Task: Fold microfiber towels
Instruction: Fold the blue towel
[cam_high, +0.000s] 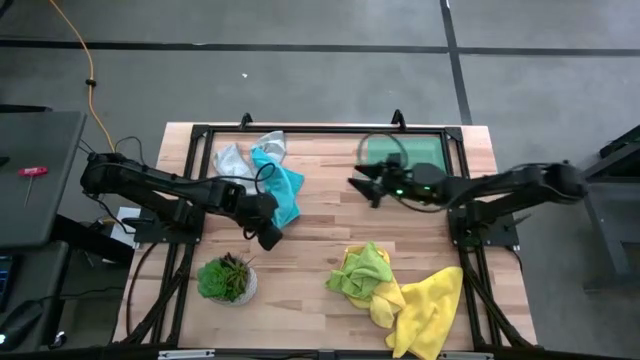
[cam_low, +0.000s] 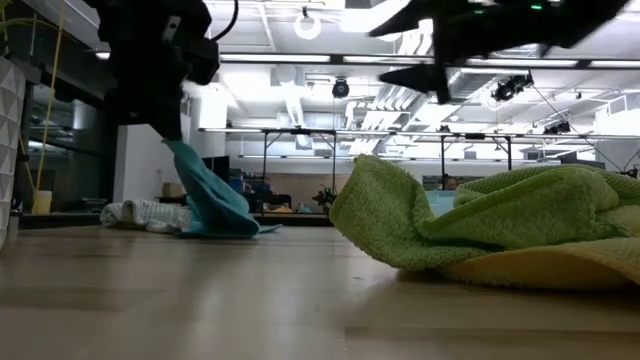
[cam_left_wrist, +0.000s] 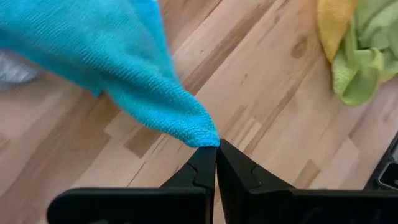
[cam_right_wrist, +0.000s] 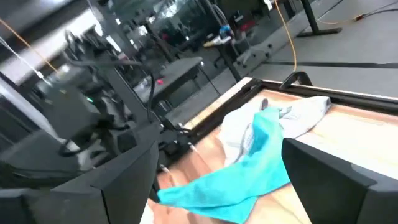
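Overhead, left gripper (cam_high: 270, 236) pinches the rumpled teal towel (cam_high: 284, 190) by a corner; right gripper (cam_high: 362, 185) hovers, fingers spread, empty.

You have nothing to read here: no text, label, brand, number or sign is legible on any surface in any of the four views.

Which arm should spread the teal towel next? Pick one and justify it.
Right. The left gripper is shut on a corner of the teal towel, lifting it. The right gripper hangs open above the table, holding nothing.
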